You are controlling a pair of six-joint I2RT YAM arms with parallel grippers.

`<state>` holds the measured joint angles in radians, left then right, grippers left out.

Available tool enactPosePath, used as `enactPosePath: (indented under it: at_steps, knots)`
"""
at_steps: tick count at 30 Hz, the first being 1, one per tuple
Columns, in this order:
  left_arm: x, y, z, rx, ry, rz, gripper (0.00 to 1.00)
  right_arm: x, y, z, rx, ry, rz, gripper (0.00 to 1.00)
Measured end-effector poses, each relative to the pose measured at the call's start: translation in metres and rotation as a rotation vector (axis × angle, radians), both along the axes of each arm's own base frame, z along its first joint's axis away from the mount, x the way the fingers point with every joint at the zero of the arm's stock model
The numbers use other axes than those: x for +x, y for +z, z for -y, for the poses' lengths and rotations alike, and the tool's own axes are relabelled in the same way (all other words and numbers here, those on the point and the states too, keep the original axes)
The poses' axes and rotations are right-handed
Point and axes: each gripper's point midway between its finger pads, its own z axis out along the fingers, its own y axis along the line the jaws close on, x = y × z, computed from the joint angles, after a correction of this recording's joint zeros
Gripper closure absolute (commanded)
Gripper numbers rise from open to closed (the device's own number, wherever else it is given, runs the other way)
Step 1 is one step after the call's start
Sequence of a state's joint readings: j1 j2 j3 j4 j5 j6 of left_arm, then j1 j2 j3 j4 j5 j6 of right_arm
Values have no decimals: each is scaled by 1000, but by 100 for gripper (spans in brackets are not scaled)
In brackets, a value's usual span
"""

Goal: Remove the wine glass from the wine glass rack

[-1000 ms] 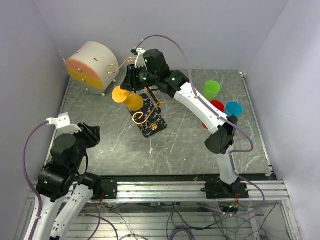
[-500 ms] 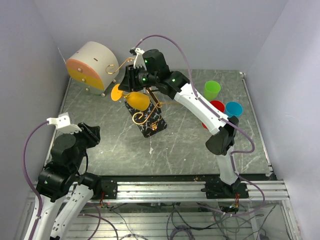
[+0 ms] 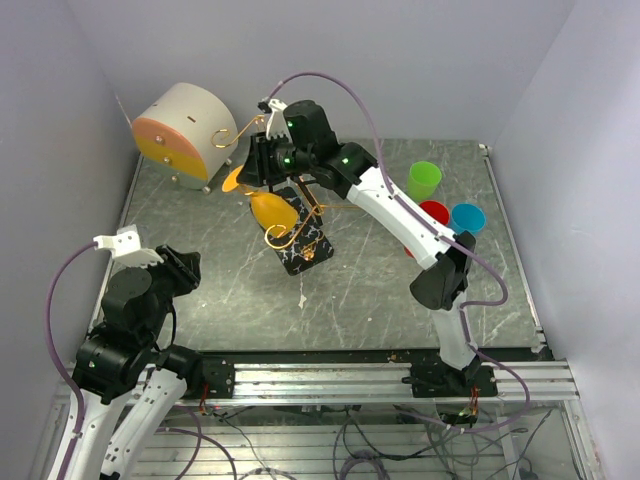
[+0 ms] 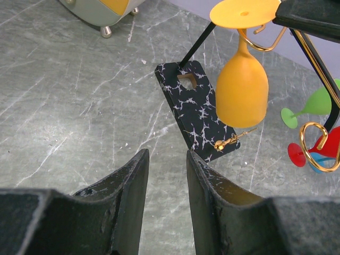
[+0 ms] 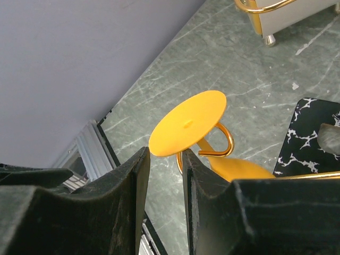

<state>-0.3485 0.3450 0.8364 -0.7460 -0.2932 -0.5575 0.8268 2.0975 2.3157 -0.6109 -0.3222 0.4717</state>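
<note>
Round drawer box [image 3: 185, 135], green cup [image 3: 424, 180]

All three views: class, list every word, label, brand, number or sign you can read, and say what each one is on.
No readable text in any view.
Orange glass, green glass, red glass, blue glass: plain, no print.
Rack base: white veins only, no writing.
Round box: no label visible.
Right arm: green lights only, no legible marking.

Wine glass [image 3: 272, 210] tipped from sideways to hanging bowl-down, foot up, nearer wine glass rack [image 3: 305, 250] post
</note>
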Motion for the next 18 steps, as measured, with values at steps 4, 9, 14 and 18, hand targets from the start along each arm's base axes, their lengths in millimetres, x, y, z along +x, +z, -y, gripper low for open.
enactPosePath:
  at_steps: [4,9,14,18]
  knots:
    - [0,0,0,0,0,0,55,3,-7,-2,-9,-3,-7,69]
    - [0,0,0,0,0,0,55,6,-14,-2,-26,-20,-12,68]
    - [0,0,0,0,0,0,55,8,-14,-1,-29,-28,-11,68]
    - [0,0,0,0,0,0,55,8,-15,-1,-30,-32,-11,68]
